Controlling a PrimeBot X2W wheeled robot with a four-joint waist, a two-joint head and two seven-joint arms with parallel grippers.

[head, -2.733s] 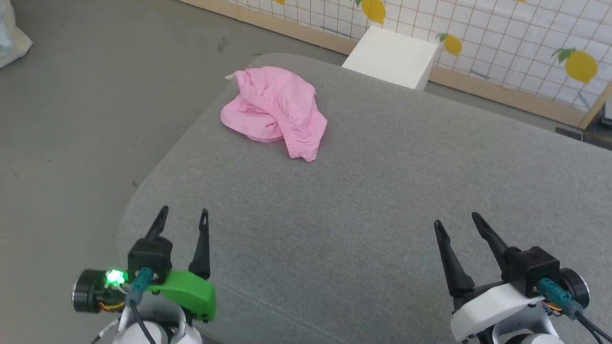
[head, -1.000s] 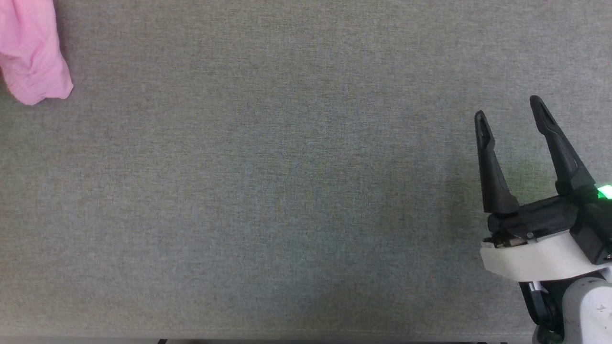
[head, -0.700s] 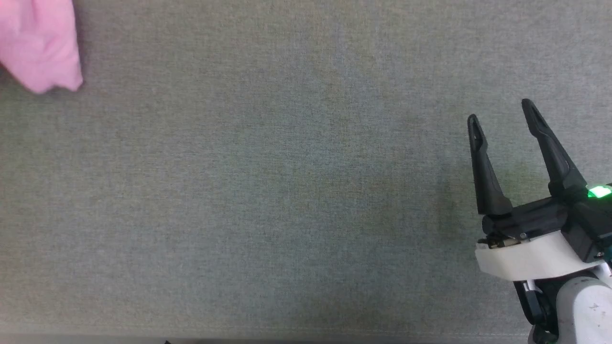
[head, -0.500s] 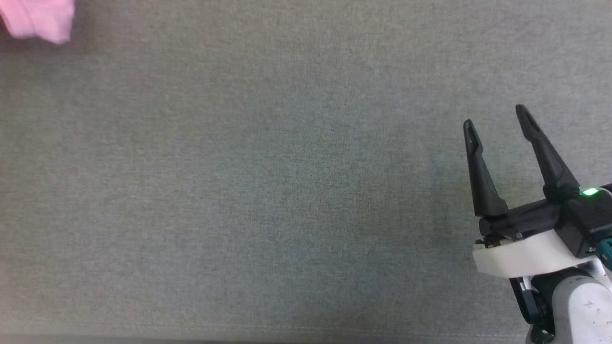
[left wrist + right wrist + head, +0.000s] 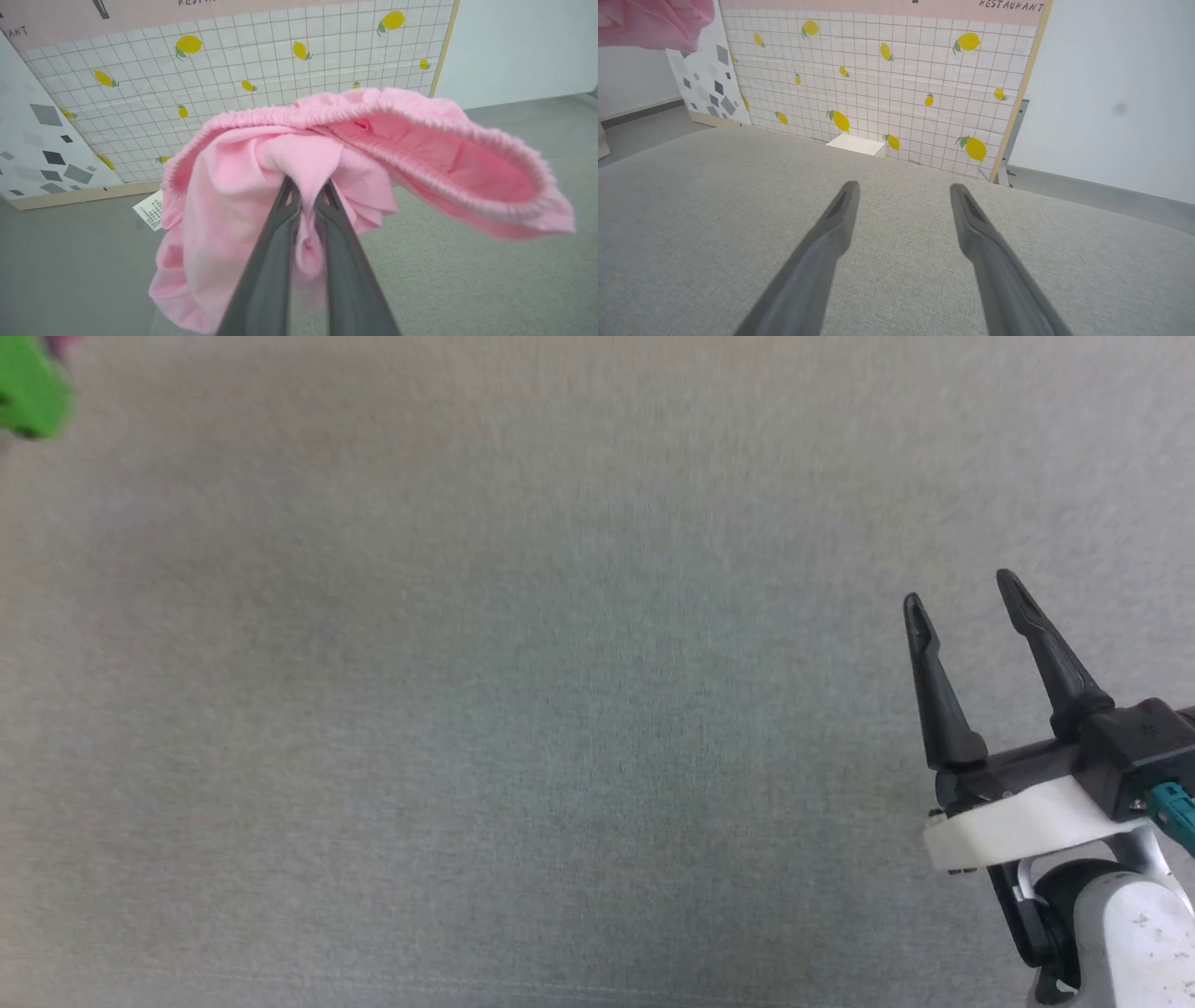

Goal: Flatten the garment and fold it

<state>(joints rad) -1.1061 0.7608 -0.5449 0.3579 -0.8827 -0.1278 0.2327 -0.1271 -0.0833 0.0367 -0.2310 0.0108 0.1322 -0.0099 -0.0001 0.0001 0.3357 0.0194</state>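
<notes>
My left gripper [image 5: 308, 187] is shut on a bunch of the pink garment [image 5: 224, 196], which hangs from its fingers above the grey cushion [image 5: 467, 280]. The gathered waistband [image 5: 420, 121] gapes open to the right, and a white tag [image 5: 149, 211] dangles at the left. In the right wrist view a corner of the garment [image 5: 649, 21] shows high at the top left, off the surface. A green part of the left arm [image 5: 28, 394] sits at the head view's top left corner. My right gripper [image 5: 963, 595] [image 5: 903, 189] hovers open and empty well above the cushion at the right.
The wide grey fabric cushion [image 5: 523, 709] spreads under both arms. Beyond its far edge stand a lemon-patterned grid panel [image 5: 887, 70], a small white box [image 5: 857, 143] and a panel with grey diamonds [image 5: 42, 154]. Grey floor [image 5: 70, 261] lies to the left.
The left gripper has shut on the garment and raised it; the pink cloth has left the head view at the top left. The right gripper stays open, shifting only slightly.
</notes>
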